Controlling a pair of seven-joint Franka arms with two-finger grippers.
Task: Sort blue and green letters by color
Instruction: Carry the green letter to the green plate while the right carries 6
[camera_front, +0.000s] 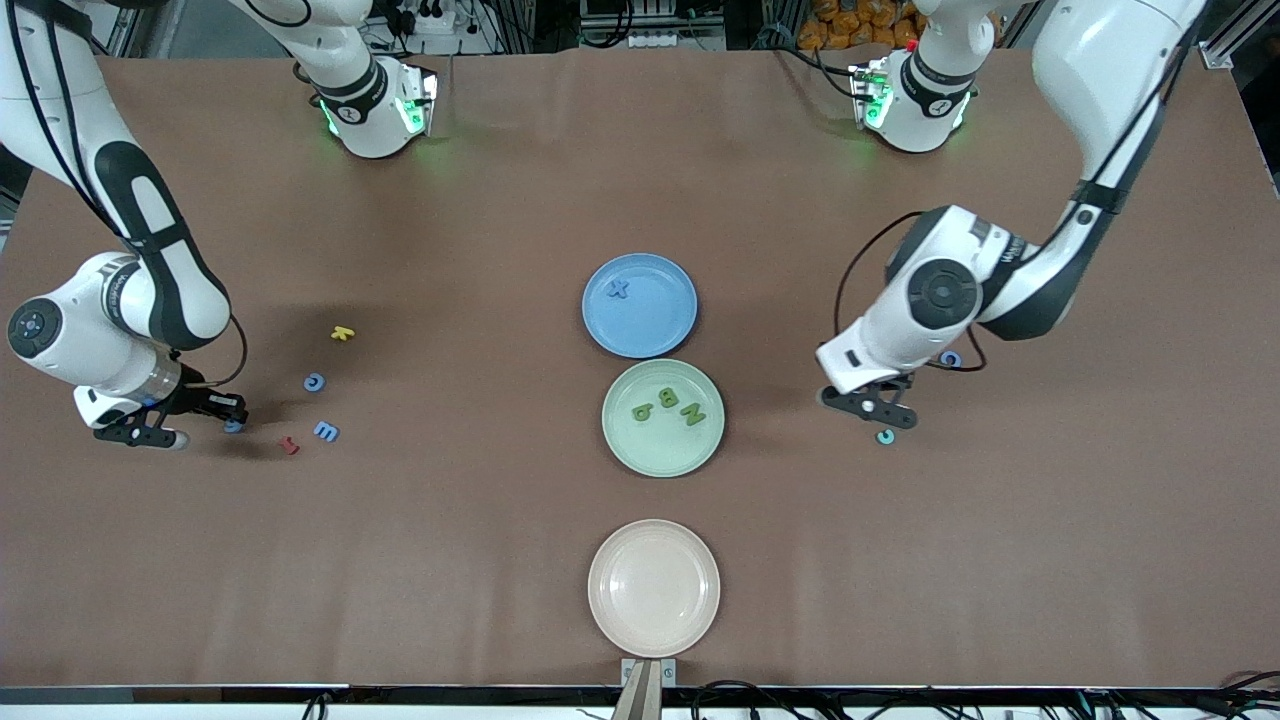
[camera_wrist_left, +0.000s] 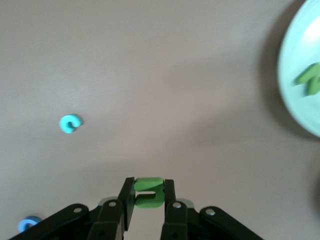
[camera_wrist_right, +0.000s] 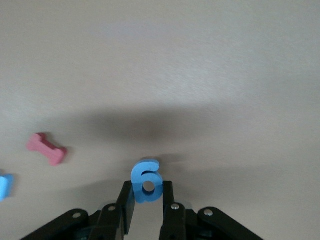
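My left gripper (camera_front: 880, 408) (camera_wrist_left: 149, 200) is shut on a green letter (camera_wrist_left: 149, 192), raised over the table beside the green plate (camera_front: 660, 452) (camera_wrist_left: 295, 65), toward the left arm's end. That plate holds three green letters (camera_front: 668, 398). My right gripper (camera_front: 232, 418) (camera_wrist_right: 147, 197) is shut on a blue letter (camera_wrist_right: 147, 181) (camera_front: 234, 426), low over the table toward the right arm's end. One blue letter (camera_front: 619, 289) lies on the blue plate (camera_front: 655, 330). Loose blue letters (camera_front: 314, 381) (camera_front: 326, 431) (camera_front: 950, 358) lie on the table.
A dark red letter (camera_front: 289, 445) (camera_wrist_right: 46, 148) and a yellow letter (camera_front: 342, 333) lie near the right gripper. A teal letter (camera_front: 886, 436) (camera_wrist_left: 70, 123) lies by the left gripper. A pale pink plate (camera_front: 654, 590) with nothing on it sits nearest the front camera.
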